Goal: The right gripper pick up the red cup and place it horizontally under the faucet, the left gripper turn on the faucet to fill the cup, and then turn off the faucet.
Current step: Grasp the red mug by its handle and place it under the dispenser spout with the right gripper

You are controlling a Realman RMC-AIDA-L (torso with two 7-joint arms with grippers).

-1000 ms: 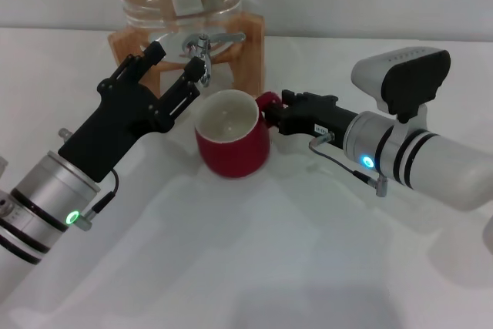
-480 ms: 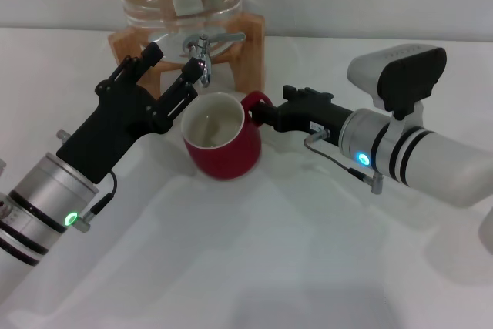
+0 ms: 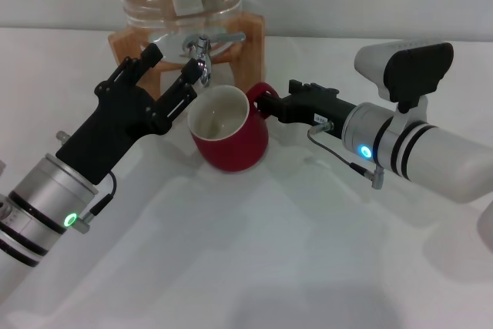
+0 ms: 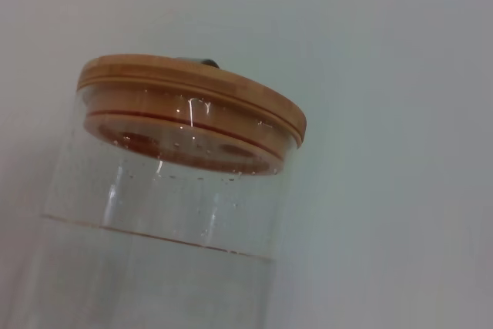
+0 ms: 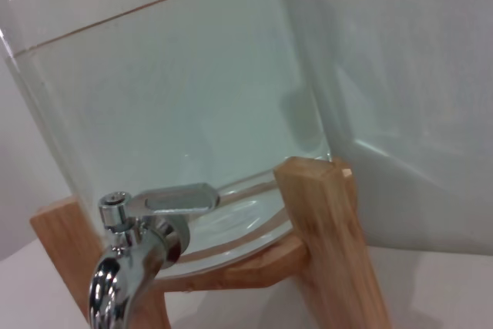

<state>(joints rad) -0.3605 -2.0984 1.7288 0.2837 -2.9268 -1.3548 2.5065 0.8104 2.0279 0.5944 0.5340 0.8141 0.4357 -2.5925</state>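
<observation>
Red cup (image 3: 228, 139) shifted right (tilted); right end effector (image 3: 266, 103) grasping handle; left end effector (image 3: 172, 67) released beside faucet (image 3: 202, 50).

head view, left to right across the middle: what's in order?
left gripper → red cup → right gripper, shut on the cup's handle → right arm's blue wrist light.

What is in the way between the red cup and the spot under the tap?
Nothing visible. The red cup, held at its handle by the right gripper, sits just below the faucet. The left gripper waits beside the faucet, jaws open.
</observation>
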